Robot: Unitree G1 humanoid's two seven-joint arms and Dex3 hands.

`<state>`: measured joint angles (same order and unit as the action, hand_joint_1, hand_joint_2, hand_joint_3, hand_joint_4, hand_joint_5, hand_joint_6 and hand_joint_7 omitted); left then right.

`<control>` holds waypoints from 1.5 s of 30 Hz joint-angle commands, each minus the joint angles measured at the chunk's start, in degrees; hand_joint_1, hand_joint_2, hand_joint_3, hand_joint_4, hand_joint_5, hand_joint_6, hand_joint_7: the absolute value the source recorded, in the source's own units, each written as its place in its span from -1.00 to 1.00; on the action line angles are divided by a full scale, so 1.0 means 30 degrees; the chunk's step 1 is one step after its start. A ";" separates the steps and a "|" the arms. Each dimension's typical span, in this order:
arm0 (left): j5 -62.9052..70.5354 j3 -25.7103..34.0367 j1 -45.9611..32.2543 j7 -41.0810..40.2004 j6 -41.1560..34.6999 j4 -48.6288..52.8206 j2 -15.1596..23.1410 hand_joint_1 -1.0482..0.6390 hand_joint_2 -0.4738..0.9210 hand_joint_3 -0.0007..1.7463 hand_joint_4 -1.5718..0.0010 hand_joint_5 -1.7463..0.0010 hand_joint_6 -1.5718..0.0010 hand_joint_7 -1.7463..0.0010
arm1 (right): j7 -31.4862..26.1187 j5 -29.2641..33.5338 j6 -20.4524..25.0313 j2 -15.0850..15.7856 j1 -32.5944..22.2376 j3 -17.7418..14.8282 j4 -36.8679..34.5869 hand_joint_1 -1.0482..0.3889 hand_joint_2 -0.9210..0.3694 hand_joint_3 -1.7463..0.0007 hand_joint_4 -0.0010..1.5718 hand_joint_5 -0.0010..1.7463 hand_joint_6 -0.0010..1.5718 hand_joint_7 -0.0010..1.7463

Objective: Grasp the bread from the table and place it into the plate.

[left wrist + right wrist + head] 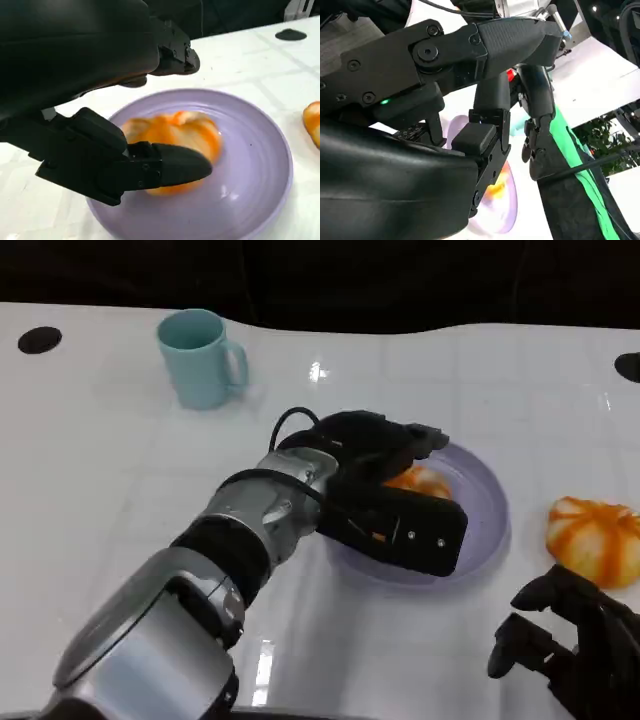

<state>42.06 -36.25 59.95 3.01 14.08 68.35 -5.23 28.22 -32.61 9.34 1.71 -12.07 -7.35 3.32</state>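
Note:
An orange-and-white bread roll [420, 480] lies inside the lavender plate [490, 500] right of the table's middle. My left hand [385, 480] reaches over the plate from the left, its fingers spread above and around the roll. In the left wrist view the bread [175, 132] rests on the plate [260, 165]; the thumb [170, 167] passes in front of it and the other fingers [172, 52] stand clear above it. My right hand [575, 650] hovers low at the near right, fingers apart, holding nothing.
A second orange-striped roll [597, 538] lies on the white table to the right of the plate, just beyond my right hand. A pale blue mug [200, 358] stands at the far left. Black discs [40, 339] [630, 365] sit near the far corners.

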 commanded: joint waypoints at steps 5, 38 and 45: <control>-0.0984 0.0712 0.0000 0.0790 0.0982 -0.1619 0.1183 -1.00 1.00 -0.03 0.98 0.91 0.90 0.95 | -0.0048 0.0014 -0.0059 0.0115 -0.0060 -0.0187 0.0088 -0.26 -1.00 0.77 -0.08 0.78 -0.03 0.29; -2.2816 1.2399 -1.3161 1.1504 -0.8124 -1.6946 0.2227 -0.49 1.00 -0.67 0.01 0.16 -0.18 0.78 | -0.0209 -0.0229 0.0553 0.0250 -0.0237 -0.0342 0.0540 -0.26 -1.00 0.79 -0.11 0.81 -0.04 0.29; -2.5847 1.3939 -1.6209 1.1018 -1.2199 -2.1142 0.2418 -0.47 1.00 -0.51 0.26 -0.76 0.33 -0.46 | -0.0292 -0.0159 0.0642 0.0271 -0.0242 -0.0296 0.0619 -0.27 -1.00 0.78 -0.07 0.78 0.00 0.25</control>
<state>-32.96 3.62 14.19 37.03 -20.96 8.03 1.60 27.50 -32.88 11.33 2.06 -12.57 -7.49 4.62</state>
